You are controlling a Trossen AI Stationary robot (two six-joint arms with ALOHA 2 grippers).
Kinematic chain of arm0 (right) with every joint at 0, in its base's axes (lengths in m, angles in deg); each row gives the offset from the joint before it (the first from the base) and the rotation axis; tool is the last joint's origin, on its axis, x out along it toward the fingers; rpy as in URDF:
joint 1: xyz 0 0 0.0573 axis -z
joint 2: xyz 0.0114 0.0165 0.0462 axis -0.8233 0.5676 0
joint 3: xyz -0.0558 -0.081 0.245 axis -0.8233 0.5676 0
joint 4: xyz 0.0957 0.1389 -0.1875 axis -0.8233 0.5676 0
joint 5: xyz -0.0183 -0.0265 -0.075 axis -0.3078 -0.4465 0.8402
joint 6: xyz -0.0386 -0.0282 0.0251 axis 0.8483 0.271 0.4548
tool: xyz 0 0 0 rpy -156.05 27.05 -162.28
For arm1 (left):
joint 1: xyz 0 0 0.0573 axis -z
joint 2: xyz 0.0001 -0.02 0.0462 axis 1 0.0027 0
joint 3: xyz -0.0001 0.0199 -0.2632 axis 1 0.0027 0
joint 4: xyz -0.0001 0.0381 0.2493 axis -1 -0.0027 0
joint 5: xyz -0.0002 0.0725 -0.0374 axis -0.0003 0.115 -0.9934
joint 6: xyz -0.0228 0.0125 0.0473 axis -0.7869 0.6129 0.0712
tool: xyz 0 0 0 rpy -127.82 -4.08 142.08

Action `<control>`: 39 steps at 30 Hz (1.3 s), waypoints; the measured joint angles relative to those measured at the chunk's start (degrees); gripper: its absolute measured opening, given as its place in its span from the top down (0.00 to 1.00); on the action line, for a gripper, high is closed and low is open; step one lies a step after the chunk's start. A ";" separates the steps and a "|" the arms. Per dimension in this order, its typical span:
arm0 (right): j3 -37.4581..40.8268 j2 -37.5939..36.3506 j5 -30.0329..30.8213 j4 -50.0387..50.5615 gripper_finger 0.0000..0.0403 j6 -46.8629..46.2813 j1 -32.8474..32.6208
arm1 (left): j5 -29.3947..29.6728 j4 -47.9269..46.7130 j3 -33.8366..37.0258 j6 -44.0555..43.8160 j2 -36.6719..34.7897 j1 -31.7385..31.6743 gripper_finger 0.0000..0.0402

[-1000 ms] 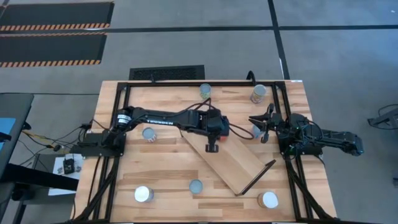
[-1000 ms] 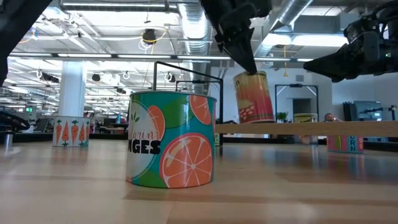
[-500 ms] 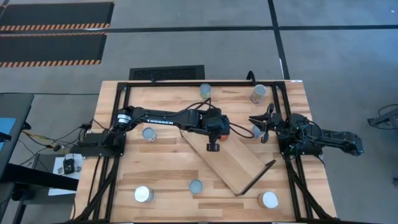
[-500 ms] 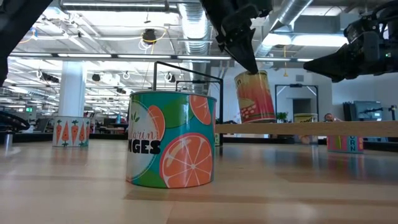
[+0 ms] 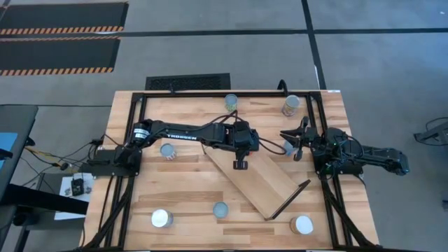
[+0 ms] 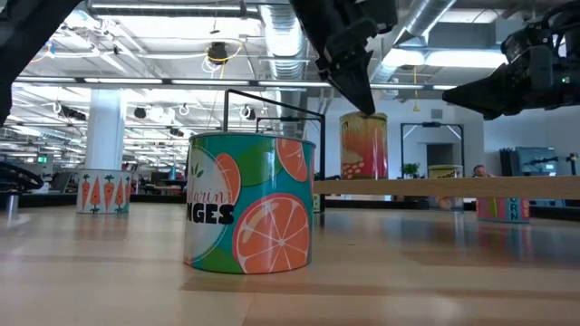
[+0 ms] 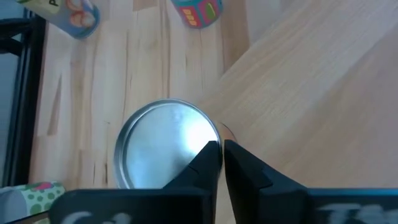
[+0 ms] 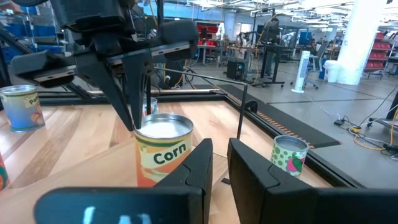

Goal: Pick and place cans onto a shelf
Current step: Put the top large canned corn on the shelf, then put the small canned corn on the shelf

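on the pale-wood shelf board [image 6: 453, 186], the upright orange-labelled corn can [image 6: 363, 145] is standing directly beneath the left gripper [image 6: 362, 98], whose narrowly parted fingertips are sitting at its silvery rim, barely pinching it.

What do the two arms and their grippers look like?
Both arms are black and jointed. The left arm carries white lettering along its link and thin cables near its base. Each gripper, left gripper and right gripper, has two dark tapering fingers.
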 joint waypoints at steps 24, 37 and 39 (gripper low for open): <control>0.01 -0.02 0.00 0.00 0.81 0.00 0.00 | -4.89 3.09 -2.93 3.51 -1.76 -0.22 0.99; 0.01 -0.02 0.03 0.00 0.81 0.01 -0.02 | -5.10 28.75 20.32 3.78 -17.85 1.03 1.00; 0.00 -0.02 0.00 -0.02 0.81 0.01 -0.01 | -6.25 33.73 27.37 3.82 -22.82 1.52 1.00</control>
